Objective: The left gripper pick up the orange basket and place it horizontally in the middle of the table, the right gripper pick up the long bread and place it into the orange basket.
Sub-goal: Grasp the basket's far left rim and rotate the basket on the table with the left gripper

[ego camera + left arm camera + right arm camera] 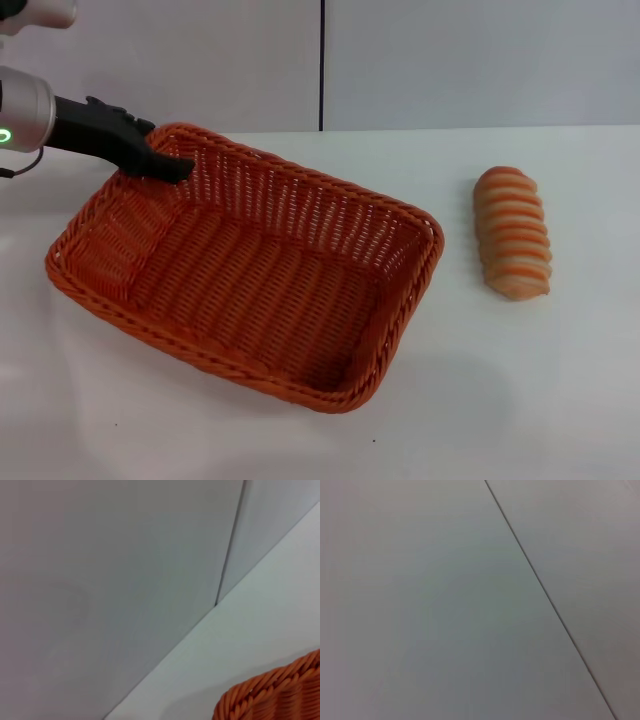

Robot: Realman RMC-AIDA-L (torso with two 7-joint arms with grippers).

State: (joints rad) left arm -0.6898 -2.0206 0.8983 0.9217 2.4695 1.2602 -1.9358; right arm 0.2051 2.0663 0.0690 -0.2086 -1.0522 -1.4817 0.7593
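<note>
**Left gripper at far-left corner of basket; basket skewed, bread waiting to the right**

Left gripper (172,166) at the far-left corner of the basket (250,265), black tip lying on or over the braided rim. Finger state: open. Whether rim is pinched or merely touched: cannot tell. Left wrist view gives only a piece of rim (272,690), with table and wall behind; own fingers not shown.

Basket resting on the table (560,400), left of centre. Long axis running diagonally, from far-left corner down toward near-right corner, so not yet horizontal. Judgement: placement step unfinished; needs a turn pivoting about the far-left corner, near-right corner swinging away from the robot, plus a small shift rightward.

Bread (512,232) lying right of basket, apart from it, a bare strip of table between. Long axis running away from the robot, roughly crosswise to the basket's intended lie. Striped top facing up. Nearer the right side, hence the right arm's reach.

Right gripper not in head view; its wrist view shows only plain wall panels and a seam. Presumably parked.

Room: open table in front and to the right of basket. Risk, as judgement: swinging the right end of the basket could bring it against the bread; margin there looks modest.
</note>
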